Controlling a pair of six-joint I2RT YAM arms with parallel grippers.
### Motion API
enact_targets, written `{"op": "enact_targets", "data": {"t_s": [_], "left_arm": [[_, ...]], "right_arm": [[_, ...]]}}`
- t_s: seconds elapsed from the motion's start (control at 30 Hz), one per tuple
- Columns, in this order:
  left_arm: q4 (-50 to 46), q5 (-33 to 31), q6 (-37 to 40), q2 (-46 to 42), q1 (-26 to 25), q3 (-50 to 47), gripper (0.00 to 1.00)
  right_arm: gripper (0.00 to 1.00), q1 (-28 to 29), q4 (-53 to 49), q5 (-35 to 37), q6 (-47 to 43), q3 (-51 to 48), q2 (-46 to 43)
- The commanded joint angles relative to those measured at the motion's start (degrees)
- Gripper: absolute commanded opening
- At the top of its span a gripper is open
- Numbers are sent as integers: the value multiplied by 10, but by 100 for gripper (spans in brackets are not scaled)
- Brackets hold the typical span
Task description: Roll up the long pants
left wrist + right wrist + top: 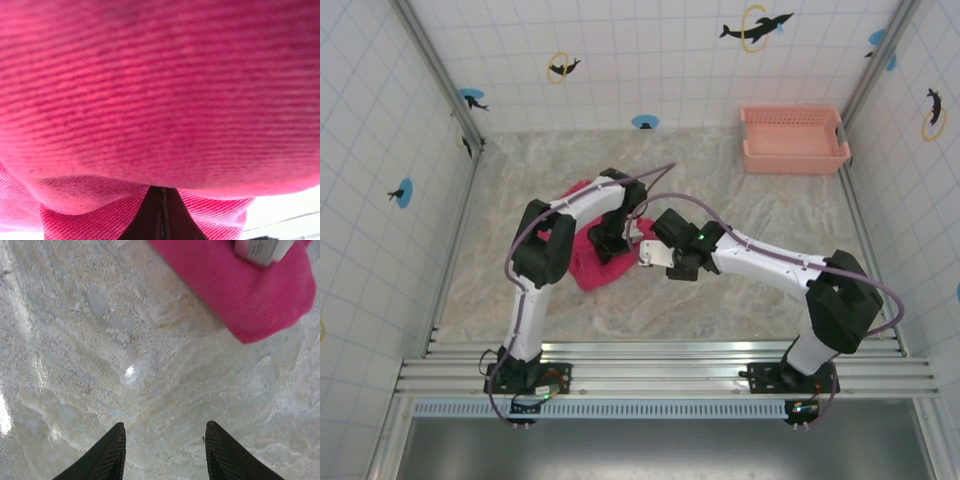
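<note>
The long pants (pixel 582 262) lie bunched in a magenta-red bundle at the table's middle left, partly under my left arm. My left gripper (pixel 611 243) is pressed down into the bundle. In the left wrist view the ribbed cloth (pixel 160 100) hangs right in front of the camera, and the two dark fingers (pixel 155 220) are closed together with their tips buried under a fold. My right gripper (pixel 646 253) hovers just right of the bundle. Its fingers are spread over bare table (pixel 165 432), and the pants' rounded end (pixel 240 285) lies ahead of them.
A pale salmon-pink basket (pixel 794 140) stands at the back right against the tiled wall. The marble-patterned tabletop (pixel 740 200) stretches between it and the arms. A white, labelled part of the left arm (pixel 262 249) rests on the cloth.
</note>
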Motion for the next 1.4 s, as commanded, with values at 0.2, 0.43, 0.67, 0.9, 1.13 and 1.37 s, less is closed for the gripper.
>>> {"op": "enact_targets", "data": {"t_s": [0.2, 0.43, 0.67, 0.9, 1.13, 1.37], "left_arm": [[69, 71, 30, 62, -79, -53, 0], [120, 77, 71, -2, -101, -104, 0], [143, 13, 88, -48, -104, -132, 0], [138, -1, 88, -59, -103, -117, 0], [135, 0, 91, -68, -103, -117, 0], [126, -6, 97, -76, -102, -110, 0]], "right_arm": [[54, 19, -12, -4, 8, -62, -71], [59, 62, 44, 12, 12, -165, -133], [61, 67, 112, 37, 0, -170, -93], [62, 64, 154, 45, -13, -103, 0], [62, 33, 217, 43, -23, -101, 52], [61, 38, 244, 109, -42, -117, 24]]}}
